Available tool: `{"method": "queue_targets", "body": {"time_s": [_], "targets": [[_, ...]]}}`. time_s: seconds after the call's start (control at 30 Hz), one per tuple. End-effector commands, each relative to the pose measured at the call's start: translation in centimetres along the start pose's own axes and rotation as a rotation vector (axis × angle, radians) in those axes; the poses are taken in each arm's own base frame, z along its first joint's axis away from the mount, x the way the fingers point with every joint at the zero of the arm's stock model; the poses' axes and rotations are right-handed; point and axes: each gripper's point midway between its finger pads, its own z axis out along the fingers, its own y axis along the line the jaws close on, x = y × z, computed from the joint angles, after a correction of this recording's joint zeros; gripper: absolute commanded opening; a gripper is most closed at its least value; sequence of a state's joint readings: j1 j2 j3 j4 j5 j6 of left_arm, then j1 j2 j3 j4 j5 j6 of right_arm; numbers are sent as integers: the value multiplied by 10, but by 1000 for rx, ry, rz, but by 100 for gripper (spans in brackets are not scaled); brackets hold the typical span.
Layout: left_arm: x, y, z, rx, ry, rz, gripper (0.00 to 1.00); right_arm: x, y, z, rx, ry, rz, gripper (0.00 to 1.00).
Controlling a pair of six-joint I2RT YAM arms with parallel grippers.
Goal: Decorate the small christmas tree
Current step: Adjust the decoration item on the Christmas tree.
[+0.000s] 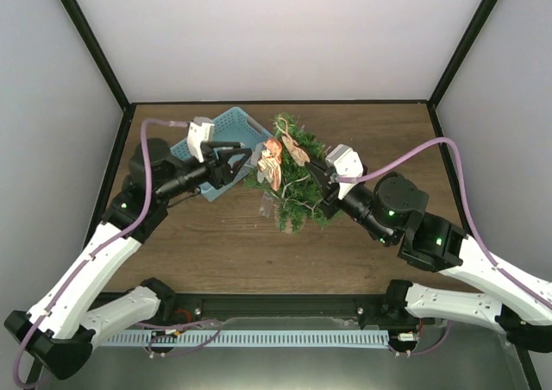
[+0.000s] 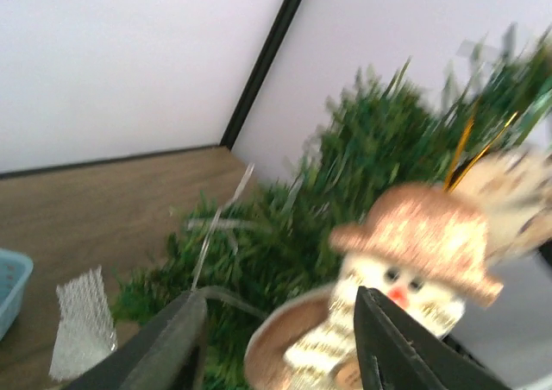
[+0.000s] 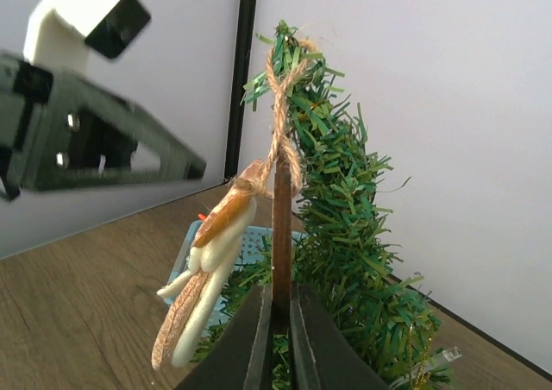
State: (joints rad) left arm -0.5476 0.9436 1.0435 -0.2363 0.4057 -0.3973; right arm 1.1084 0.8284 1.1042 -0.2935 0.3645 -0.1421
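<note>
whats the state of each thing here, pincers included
left pincer, open, facing the snowman ornament
right pincer, shut on a flat wooden ornament with a twine loop
snowman ornament, hanging on the tree
blue basket, upright, contents not clear

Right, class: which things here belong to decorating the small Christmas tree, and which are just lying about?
For the job: small christmas tree, snowman ornament, flat wooden ornament, left claw, right claw.
Lying about: light-blue basket, white mesh scrap.
</note>
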Motion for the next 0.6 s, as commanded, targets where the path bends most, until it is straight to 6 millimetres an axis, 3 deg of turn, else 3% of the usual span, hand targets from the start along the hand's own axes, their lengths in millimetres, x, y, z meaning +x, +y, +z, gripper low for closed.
{"method": "queue_targets", "body": {"time_s": [0.0, 0.17, 0.27, 0.57], "targets": [[-50, -20, -11, 15, -128, 68, 45, -13, -7, -4, 16, -12, -18, 7], [-88, -60, -18, 172, -224, 141, 38, -14, -7, -4, 16, -2, -25, 8], [-98, -82, -20, 285, -244, 178, 38, -15, -8, -5, 19, -2, -27, 8], [-108, -99, -6, 423, -250, 188, 33, -18, -11, -8, 26, -6, -27, 8]]}}
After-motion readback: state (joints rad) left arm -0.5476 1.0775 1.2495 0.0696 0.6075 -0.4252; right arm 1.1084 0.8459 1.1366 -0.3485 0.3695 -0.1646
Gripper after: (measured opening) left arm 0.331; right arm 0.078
